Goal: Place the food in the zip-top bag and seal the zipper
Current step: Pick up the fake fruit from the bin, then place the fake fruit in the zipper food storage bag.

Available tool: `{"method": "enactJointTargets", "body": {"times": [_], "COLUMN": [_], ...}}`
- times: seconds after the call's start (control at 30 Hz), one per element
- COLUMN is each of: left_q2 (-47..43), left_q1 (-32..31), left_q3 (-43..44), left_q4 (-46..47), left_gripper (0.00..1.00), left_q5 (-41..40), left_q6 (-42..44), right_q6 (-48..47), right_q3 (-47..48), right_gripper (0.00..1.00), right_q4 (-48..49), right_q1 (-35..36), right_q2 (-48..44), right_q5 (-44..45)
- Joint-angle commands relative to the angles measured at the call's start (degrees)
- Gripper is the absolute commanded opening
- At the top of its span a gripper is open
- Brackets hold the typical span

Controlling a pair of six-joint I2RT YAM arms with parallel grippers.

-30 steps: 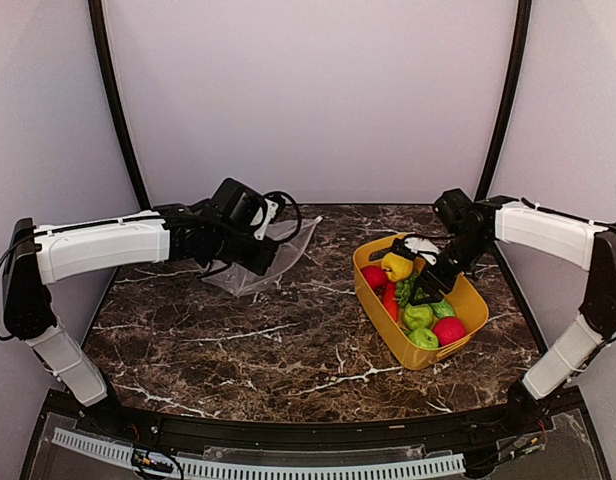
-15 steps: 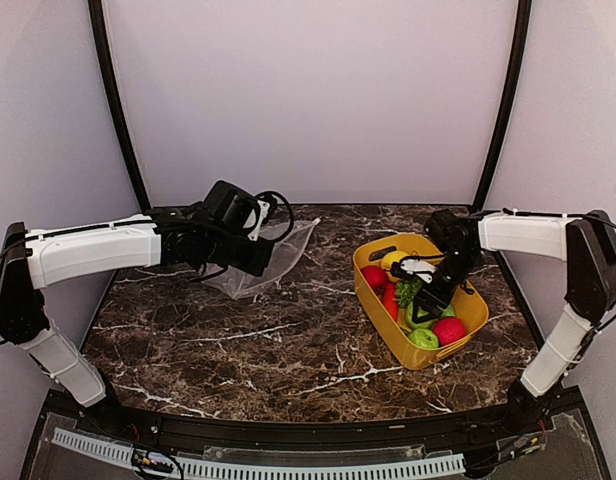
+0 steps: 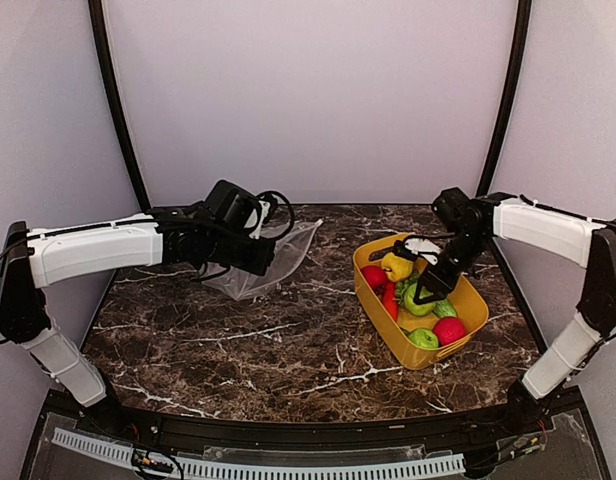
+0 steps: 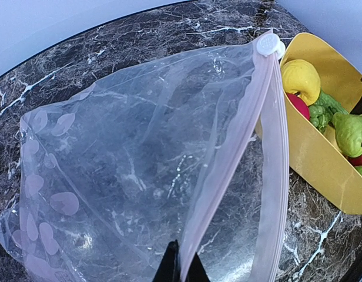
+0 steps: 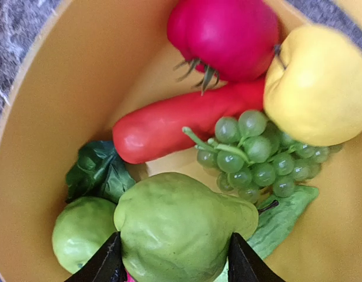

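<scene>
Pinching one lip of the bag (image 4: 128, 153) between shut fingers, the left hand (image 4: 181, 267) grips the pinkish zipper (image 4: 275, 147) strip at the mouth, which gapes open: its two strips spread apart from the white slider (image 4: 267, 44) at the far corner. The bag lies slumped on the dark marbled surface (image 3: 288, 350) at the back left, near the tub (image 3: 468, 300) but apart from it, and the marble veins show through its clear, spot-printed film. On the right, the right hand (image 3: 425, 292) reaches down into the yellow tub, and its two black fingers (image 5: 107, 261) press against opposite sides of a green pear (image 5: 181, 226), clasping it at a middling width. In the top view the pear sits above the other pieces, between the fingers. Around it in the tub lies the rest of the food: green grapes (image 5: 257, 155) touching the pear's far side, a long red pepper (image 5: 187, 126) beyond them, a round red fruit (image 5: 228, 35) with a dark stalk at the far wall, a yellow fruit (image 5: 316, 88) just beside it, a green round fruit (image 5: 81, 232) against the pear, and a dark green leaf (image 5: 99, 173) next to the pepper's tip.
</scene>
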Motion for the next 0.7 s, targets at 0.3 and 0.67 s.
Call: {"method": "enactJointTargets", "body": {"times": [0.3, 0.67], "left_q2": [4.9, 6.0], "left_q1": [-0.1, -0.1], "left_q3": [6.6, 7.1], "left_q4": [-0.7, 2.3], "left_gripper": [0.03, 0.03], "left_q5": [2.2, 5.6], "left_q6": [-4.5, -9.0], "right_q6": [0.1, 10.9], "right_q3": [15.9, 25.2], "right_gripper": [0.40, 0.39], "right_q4": [-2.8, 8.7], "right_q1": [0.3, 8.1], "right_q2": [-7.2, -0.3], "right_q5": [-22.0, -37.2]}}
